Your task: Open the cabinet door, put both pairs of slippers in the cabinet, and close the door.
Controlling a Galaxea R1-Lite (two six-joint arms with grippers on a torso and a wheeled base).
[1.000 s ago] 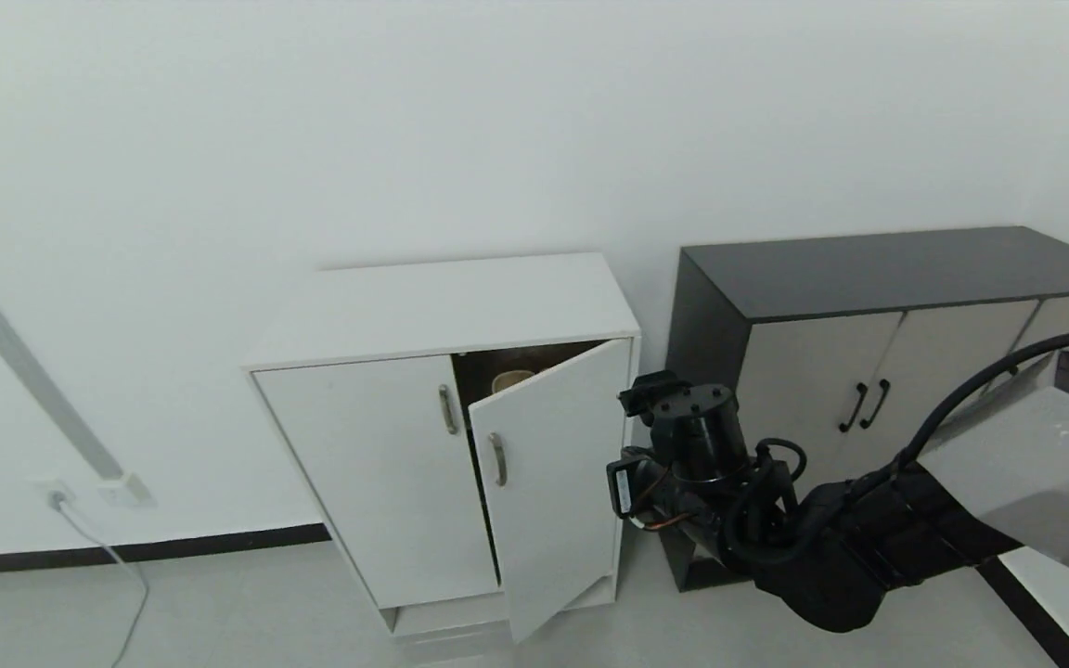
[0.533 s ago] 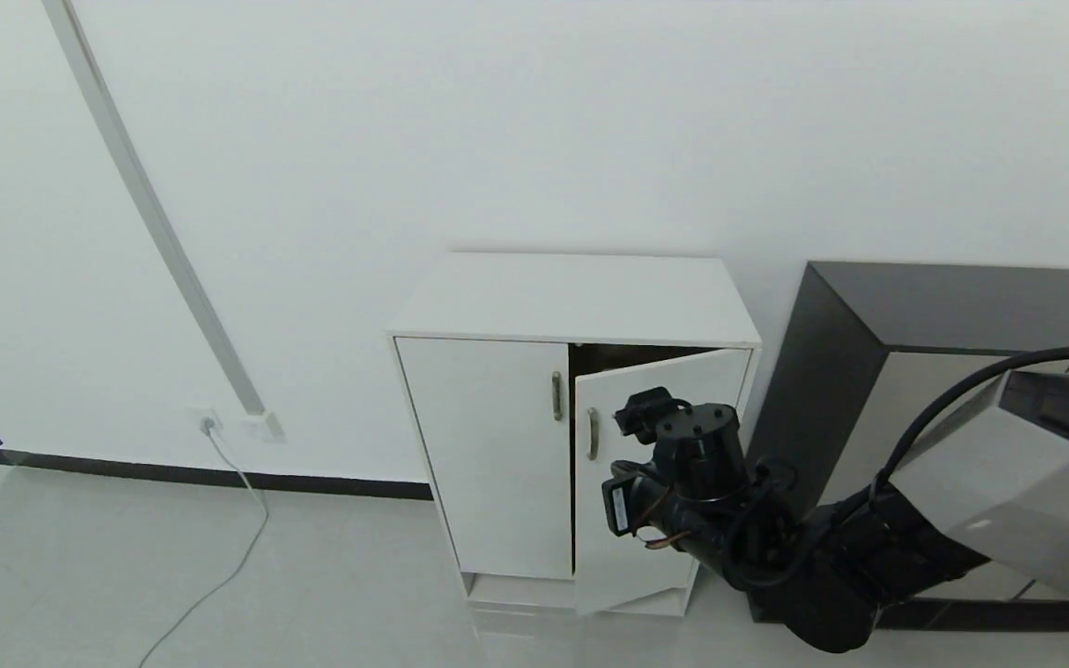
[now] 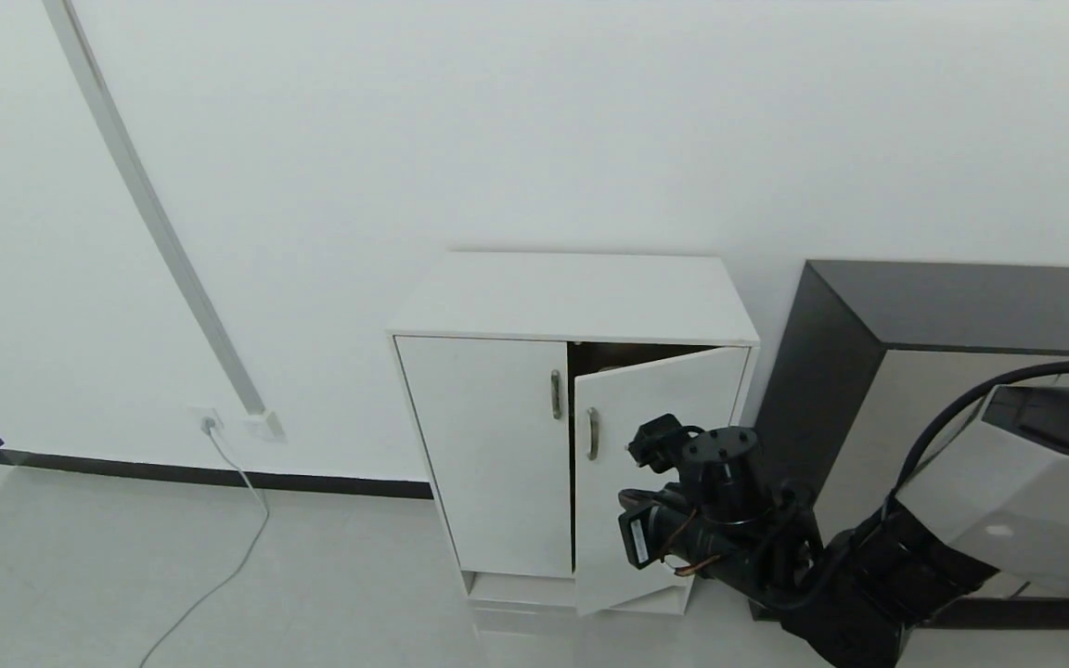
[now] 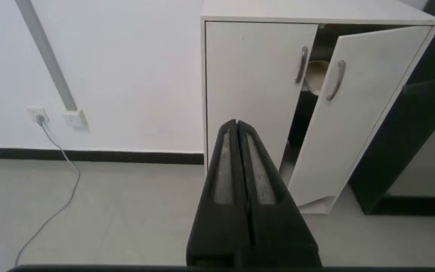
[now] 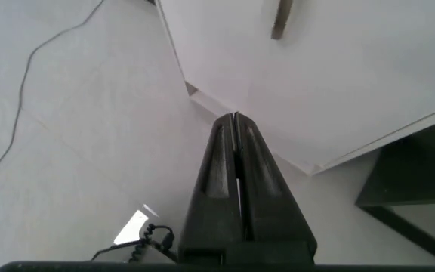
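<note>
So the white cabinet [image 3: 572,297] stands against the wall with its left door [image 3: 488,445] shut and its right door [image 3: 655,408] ajar, swung out only part way. The opening step is not done yet. It looks like the one in hand, and it's not finished, since there's only a dark gap along the top and the handle side.

As for the slippers, through the gap the left wrist view catches a pale rounded shape [image 4: 317,69] on an upper shelf. It's probably not a slipper, but the door hides too much to be sure. Whether both pairs are in there can't be told from here.

The right arm [image 3: 729,520] sits low in front of the open door, between the white cabinet and the dark cabinet [image 3: 915,306] next to it. The right pincer [image 5: 236,119] is pressed fully together with nothing in it, pointing at the door's outer face below the handle [image 5: 282,19]. It's hard to say whether it's touching the panel or just beside it.

The left pincer [image 4: 236,125] is also closed tight and empty. It hangs well back from the cabinet, over the floor [image 4: 89,204].

Best guess is that the loading hasn't begun and the task is near its start. What's left is pushing that right door flush with the left one. A closed pincer works fine as a pusher, as long as it doesn't slip off the door's edge.
</note>
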